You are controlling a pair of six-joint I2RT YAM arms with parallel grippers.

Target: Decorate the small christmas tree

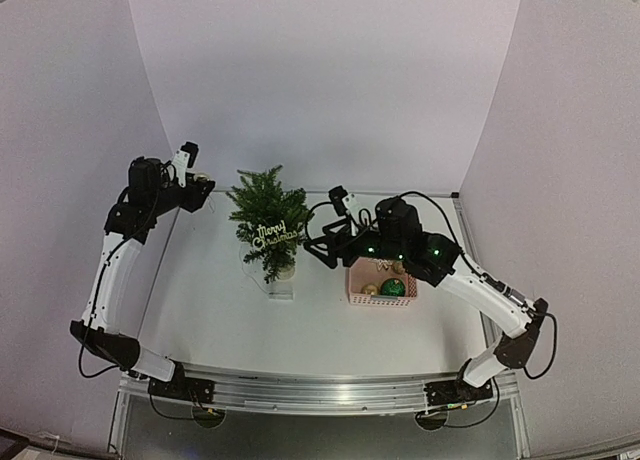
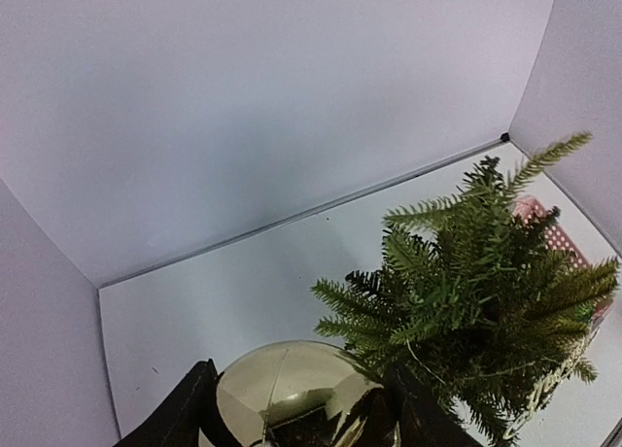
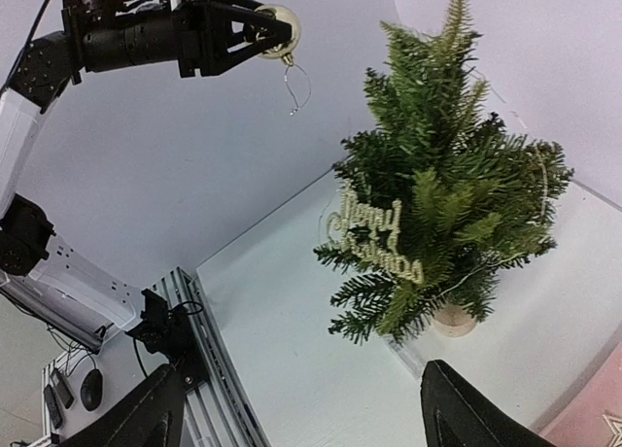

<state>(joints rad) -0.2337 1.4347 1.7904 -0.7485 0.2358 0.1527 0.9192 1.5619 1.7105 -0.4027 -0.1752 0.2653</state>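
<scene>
White table (image 1: 210, 310) walled by plain pale panels (image 1: 320, 70); small christmas tree (image 1: 268, 220) stands near pink basket (image 1: 352, 285); left gripper (image 1: 203, 187) pinches gold bauble (image 3: 277, 27), right gripper (image 3: 301, 413) spread, empty

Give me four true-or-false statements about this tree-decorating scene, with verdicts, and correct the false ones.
1. The left gripper holds a shiny gold ball ornament. True.
2. That ornament hangs on the small dark green artificial fir tree. False: it is held in the air, apart from the tree.
3. A gold glittery "Merry Christmas" sign sits among the tree's branches. True.
4. The right gripper grips a green ball. False: its fingers are open and empty; the shiny green ball lies in the pink plastic basket.
</scene>
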